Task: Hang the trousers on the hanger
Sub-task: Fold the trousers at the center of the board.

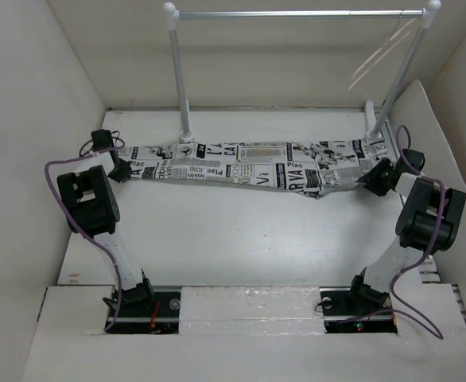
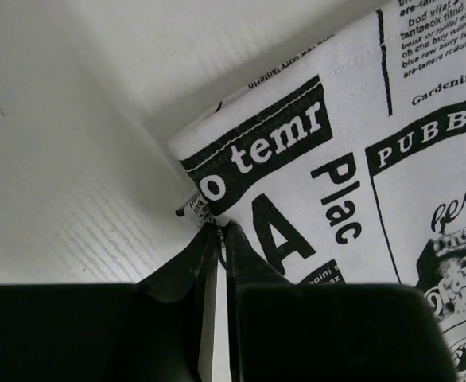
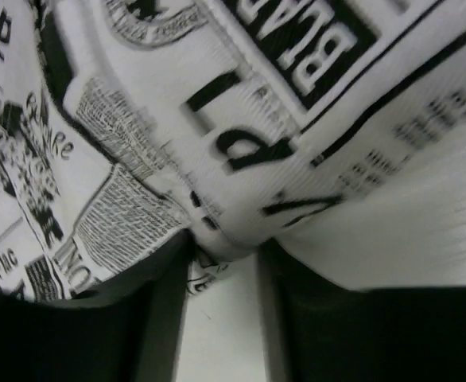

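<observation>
The trousers [image 1: 249, 169], white with black newspaper print, are stretched in a long band across the far part of the table between my two grippers. My left gripper [image 1: 122, 169] is shut on their left end; in the left wrist view the jaws [image 2: 217, 227] pinch the corner of the fabric [image 2: 336, 159]. My right gripper [image 1: 374, 179] holds the right end; in the right wrist view a bunched fold of the fabric [image 3: 217, 119] sits between its fingertips [image 3: 225, 247]. The thin cream hanger [image 1: 380, 52] hangs from the right end of the rail, above and behind the right gripper.
The metal rail [image 1: 297, 13] on white posts stands at the back, its feet just behind the trousers. White walls close in on the left, right and back. Purple cables loop beside both arms.
</observation>
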You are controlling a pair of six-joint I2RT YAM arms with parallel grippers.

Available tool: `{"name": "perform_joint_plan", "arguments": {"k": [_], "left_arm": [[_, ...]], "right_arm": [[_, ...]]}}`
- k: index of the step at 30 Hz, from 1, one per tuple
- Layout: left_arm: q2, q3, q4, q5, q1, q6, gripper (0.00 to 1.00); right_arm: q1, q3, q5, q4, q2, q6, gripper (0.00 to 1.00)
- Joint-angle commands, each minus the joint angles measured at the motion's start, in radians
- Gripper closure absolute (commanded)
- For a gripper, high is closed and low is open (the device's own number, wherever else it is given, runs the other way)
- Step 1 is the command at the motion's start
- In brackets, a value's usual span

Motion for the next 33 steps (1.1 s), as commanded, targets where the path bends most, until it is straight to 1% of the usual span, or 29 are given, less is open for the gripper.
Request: {"name": "perform_joint_plan", "arguments": {"k": [1, 2, 3, 4, 5, 6, 8, 9, 11, 12, 14, 17, 18, 21, 22, 25, 26, 27, 28, 29, 30, 31, 32, 33], "left_arm": [[0.059, 0.034, -0.063, -0.036, -0.002, 0.008, 1.00], [0.063, 0.064, -0.073, -0.046, -0.002, 0.016, 1.00], [0.068, 0.075, -0.081, -0.071, -0.002, 0.025, 1.00], [0.068, 0.086, -0.097, -0.088, -0.002, 0.047, 1.00], [0.068, 0.101, -0.107, -0.108, -0.002, 0.056, 1.00], [0.065, 0.106, -0.116, -0.141, -0.002, 0.064, 1.00], [0.056, 0.103, -0.140, -0.193, -0.002, 0.097, 1.00], [0.042, 0.097, -0.151, -0.273, -0.002, 0.105, 1.00], [0.022, 0.063, -0.160, -0.338, 0.007, 0.139, 1.00], [-0.001, 0.051, -0.165, -0.393, 0.007, 0.142, 1.00], [-0.030, -0.002, -0.171, -0.413, 0.030, 0.125, 1.00], [-0.071, -0.027, -0.205, -0.454, 0.030, 0.120, 1.00], [-0.087, -0.027, -0.223, -0.497, 0.030, 0.123, 1.00], [-0.146, -0.070, -0.251, -0.562, 0.030, 0.137, 1.00], [-0.163, -0.090, -0.259, -0.569, 0.030, 0.137, 1.00], [-0.222, -0.161, -0.283, -0.597, 0.030, 0.124, 1.00], [-0.236, -0.193, -0.288, -0.605, 0.030, 0.125, 1.00], [-0.268, -0.208, -0.288, -0.614, 0.030, 0.130, 1.00], [-0.297, -0.230, -0.285, -0.585, 0.030, 0.133, 1.00], [-0.297, -0.230, -0.298, -0.585, 0.030, 0.122, 0.90], [-0.306, -0.225, -0.323, -0.571, 0.030, 0.104, 0.79], [-0.312, -0.218, -0.358, -0.562, 0.030, 0.093, 0.56], [-0.318, -0.192, -0.377, -0.547, 0.030, 0.073, 0.49], [-0.353, -0.181, -0.383, -0.504, 0.030, 0.073, 0.44]], "right_arm": [[0.013, 0.036, 0.005, 0.070, 0.045, 0.052, 0.62], [0.022, 0.045, 0.010, 0.070, 0.046, 0.050, 0.72], [0.022, 0.046, 0.014, 0.071, 0.045, 0.049, 0.79], [0.022, 0.046, 0.019, 0.070, 0.036, 0.049, 0.90], [0.022, 0.043, 0.037, 0.058, 0.023, 0.046, 0.98], [0.022, 0.031, 0.042, 0.045, 0.010, 0.041, 1.00], [0.022, 0.011, 0.069, 0.030, -0.056, 0.024, 1.00], [0.010, -0.001, 0.080, -0.008, -0.082, 0.012, 1.00], [0.010, -0.012, 0.112, -0.047, -0.145, -0.025, 1.00], [-0.002, -0.016, 0.122, -0.094, -0.164, -0.036, 1.00], [-0.002, -0.047, 0.125, -0.119, -0.202, -0.056, 1.00], [-0.013, -0.113, 0.142, -0.159, -0.286, -0.077, 1.00], [-0.030, -0.131, 0.148, -0.175, -0.343, -0.086, 1.00], [-0.097, -0.205, 0.149, -0.218, -0.430, -0.109, 1.00], [-0.135, -0.223, 0.139, -0.234, -0.478, -0.115, 1.00], [-0.186, -0.308, 0.103, -0.281, -0.568, -0.143, 1.00], [-0.220, -0.328, 0.084, -0.291, -0.593, -0.172, 1.00], [-0.235, -0.366, 0.071, -0.303, -0.610, -0.189, 0.96], [-0.247, -0.391, 0.057, -0.307, -0.645, -0.221, 0.69], [-0.257, -0.391, 0.057, -0.307, -0.656, -0.229, 0.49], [-0.257, -0.386, 0.057, -0.330, -0.664, -0.232, 0.25], [-0.257, -0.377, 0.054, -0.344, -0.664, -0.238, 0.17], [-0.257, -0.365, 0.047, -0.358, -0.658, -0.237, 0.11], [-0.257, -0.356, 0.045, -0.361, -0.658, -0.229, 0.08]]}}
